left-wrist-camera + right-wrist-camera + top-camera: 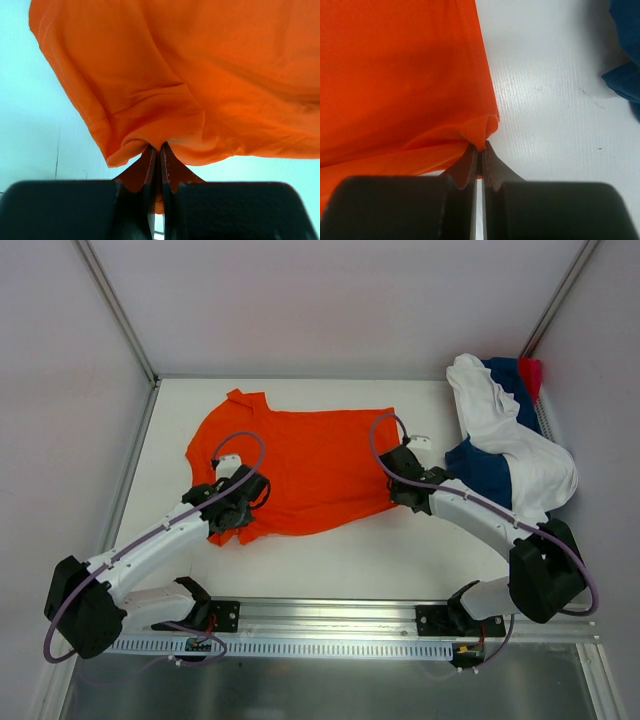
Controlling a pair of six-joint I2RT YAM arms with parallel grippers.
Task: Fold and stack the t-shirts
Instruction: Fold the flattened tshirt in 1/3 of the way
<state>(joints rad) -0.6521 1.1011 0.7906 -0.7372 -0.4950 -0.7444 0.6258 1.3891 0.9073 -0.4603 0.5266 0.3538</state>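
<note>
You will find the orange t-shirt spread flat across the middle of the table, collar toward the far left corner. The left gripper is closed, jaws pinching a bunched fold at the shirt's near left hem. The right gripper is likewise closed, clamping the shirt's right-hand corner. The white t-shirt, navy t-shirt and red-pink t-shirt lie heaped in the far right corner, apart from the orange one.
</note>
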